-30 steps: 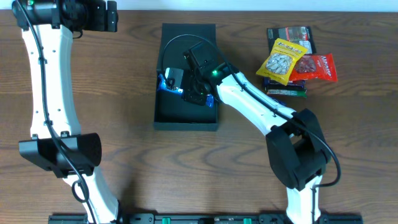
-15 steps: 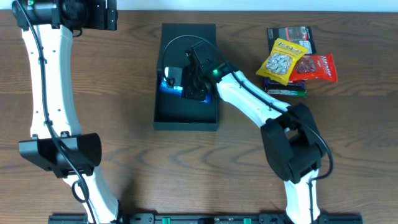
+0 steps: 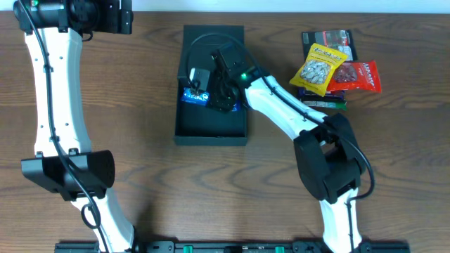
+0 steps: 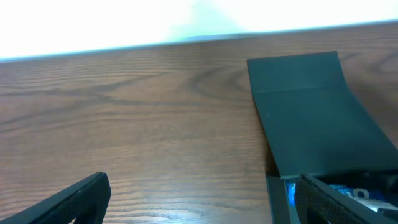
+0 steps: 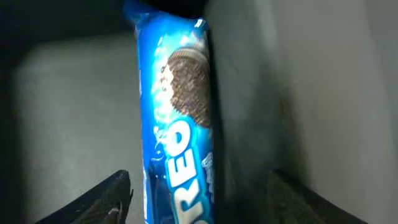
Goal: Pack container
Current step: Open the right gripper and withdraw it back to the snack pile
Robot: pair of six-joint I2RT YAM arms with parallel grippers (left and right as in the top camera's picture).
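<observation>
Your right end effector [image 5: 199, 199], jaws spread and released, straddles the Oreo packet [image 5: 177, 124] lying inside the container [image 3: 211, 130], long axis crossing the jaw line; left end effector [image 4: 205, 199], likewise spread, stands well apart.

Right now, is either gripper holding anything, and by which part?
Nothing is held. The right gripper stands open astride the Oreo packet in the container, not touching it; the left gripper is open, empty.

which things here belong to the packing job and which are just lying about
In the job: container, Oreo packet lying inside it, right tool open above that packet, snack packets piled beside the container.
Just there: left tool, open over the table.
</observation>
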